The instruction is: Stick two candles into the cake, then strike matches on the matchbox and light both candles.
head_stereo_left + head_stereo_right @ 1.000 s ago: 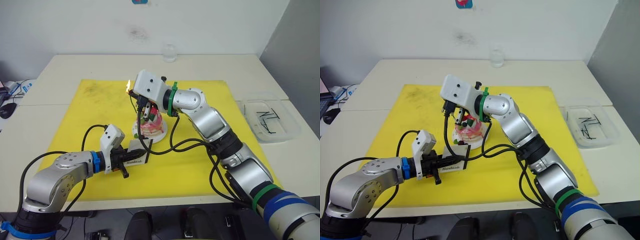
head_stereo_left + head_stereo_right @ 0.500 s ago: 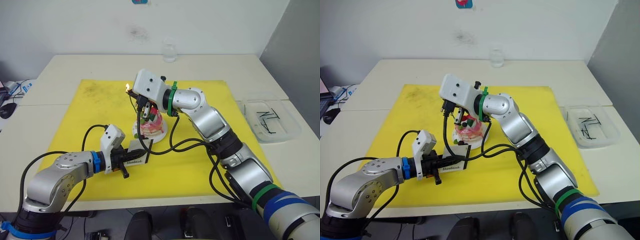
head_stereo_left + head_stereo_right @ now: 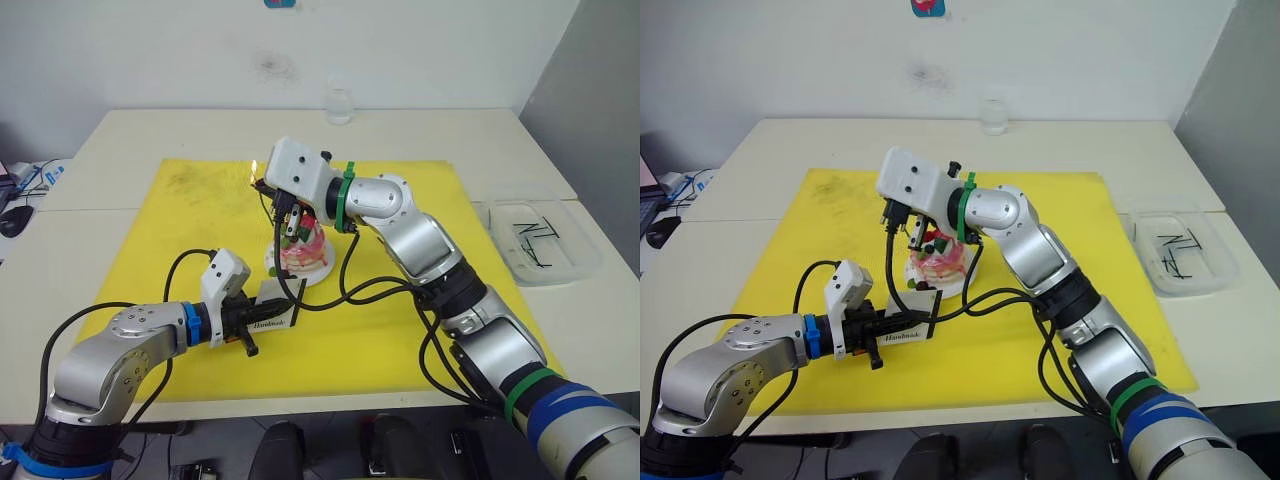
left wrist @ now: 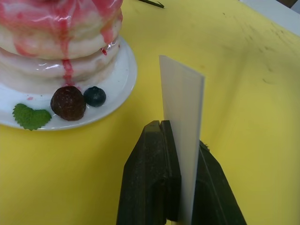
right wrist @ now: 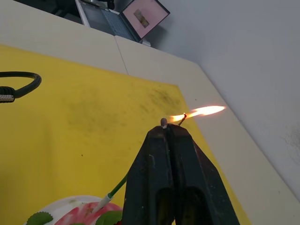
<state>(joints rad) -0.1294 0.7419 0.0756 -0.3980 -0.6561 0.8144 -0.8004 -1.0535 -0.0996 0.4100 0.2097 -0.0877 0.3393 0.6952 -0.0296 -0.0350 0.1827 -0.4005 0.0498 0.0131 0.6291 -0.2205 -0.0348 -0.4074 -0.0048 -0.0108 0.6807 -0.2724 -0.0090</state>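
Pale tables pushed together, spread with a yellow mat beneath both arms. Clear tray of spare matches well out past the right arm's elbow side, far from either pincer. Clear cup at the far table edge, beyond the right gripper. Cake on its white plate directly under the right gripper and just ahead of the left one; in the left wrist view, pink layers, a dark berry, a blueberry and a green leaf at the plate rim. Matchbox clamped on edge in the left gripper, fingers pressed flat against both faces, its free end close beside the plate, not touching. Right gripper above the cake, black fingers closed tight on a lit match, charred tip poking out just past the fingertips, flame streaming sideways from it. Greenish candle with a pale end slanting up from the cake close beneath the right fingers, its tip in the flame.
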